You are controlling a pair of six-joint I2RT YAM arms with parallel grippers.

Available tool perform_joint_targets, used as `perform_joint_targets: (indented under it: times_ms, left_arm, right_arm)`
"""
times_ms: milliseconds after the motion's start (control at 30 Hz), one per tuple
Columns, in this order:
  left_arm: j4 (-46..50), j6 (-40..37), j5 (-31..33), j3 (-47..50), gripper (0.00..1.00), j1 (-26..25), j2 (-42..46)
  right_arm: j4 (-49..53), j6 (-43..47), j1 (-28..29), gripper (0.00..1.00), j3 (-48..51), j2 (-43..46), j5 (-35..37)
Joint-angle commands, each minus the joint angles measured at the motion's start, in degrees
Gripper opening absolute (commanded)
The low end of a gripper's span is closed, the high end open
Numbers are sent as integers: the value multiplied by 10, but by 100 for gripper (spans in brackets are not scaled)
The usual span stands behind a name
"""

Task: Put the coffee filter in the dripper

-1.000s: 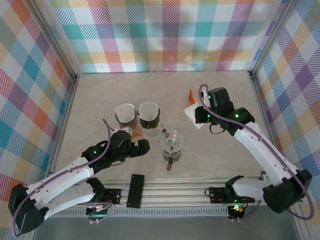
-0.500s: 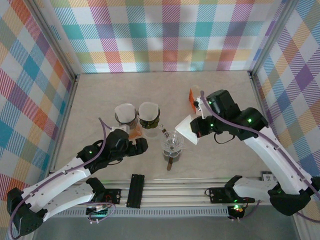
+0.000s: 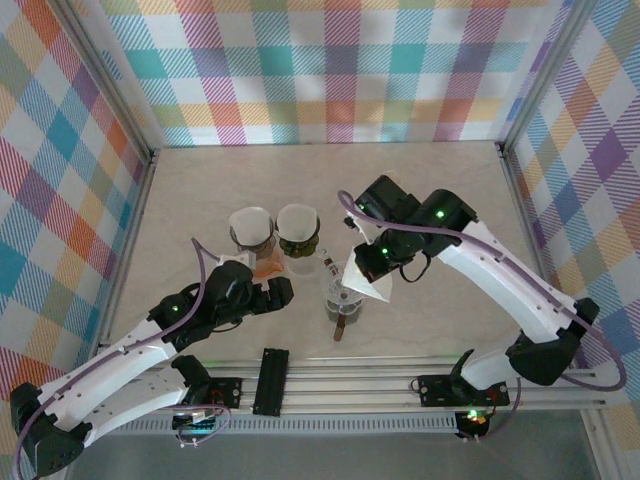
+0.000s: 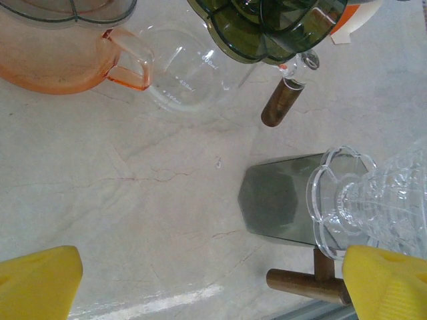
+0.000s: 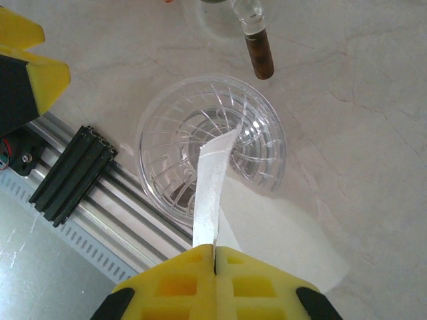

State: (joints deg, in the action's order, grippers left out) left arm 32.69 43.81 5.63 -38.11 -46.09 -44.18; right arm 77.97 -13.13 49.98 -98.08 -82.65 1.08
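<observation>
Coffee filter of white folded paper is where I begin: I hold it over the pale marbled desk, pinched in my right pincer, whose yellow fingers are pressed together on the paper's near edge. In the top view the right pincer is just right of the middle of the desk, with the filter slanting down from it to the left.

My left pincer hangs low near the desk's front left. Its yellow fingers stand spread wide with nothing between them.

Behind it stand two brewing sets side by side: an orange-tinted translucent cup and a dark green ribbed dripper on a clear glass carafe. In the top view each carries a white paper.

Clear ribbed glass dripper stands near the desk's front edge, between my two pincers. From my right wrist the filter's folded edge runs out over the dripper's open mouth, its tip above the centre. The wide part of the paper lies off to the right, outside the rim. I cannot tell whether paper touches glass.

A short brown wooden handle sticks out beneath the dripper.
</observation>
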Motion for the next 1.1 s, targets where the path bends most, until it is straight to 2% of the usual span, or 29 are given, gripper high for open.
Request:
perform_joint_targets:
  times_ms: [0, 200, 500, 1067]
  left_arm:
    - [-9, -14, -5, 7, 100, -2, 13]
    - [-17, -11, -14, 19, 100, -1, 22]
    - [-17, -10, -15, 22, 100, -2, 25]
    - [-25, -3, -20, 29, 100, -2, 21]
  right_arm:
    - [36, 12, 17, 0, -31, -27, 9]
    - [58, 22, 41, 0, -71, -82, 12]
    - [18, 21, 52, 0, -55, -106, -23]
    - [-5, 15, 53, 0, -10, -104, -45]
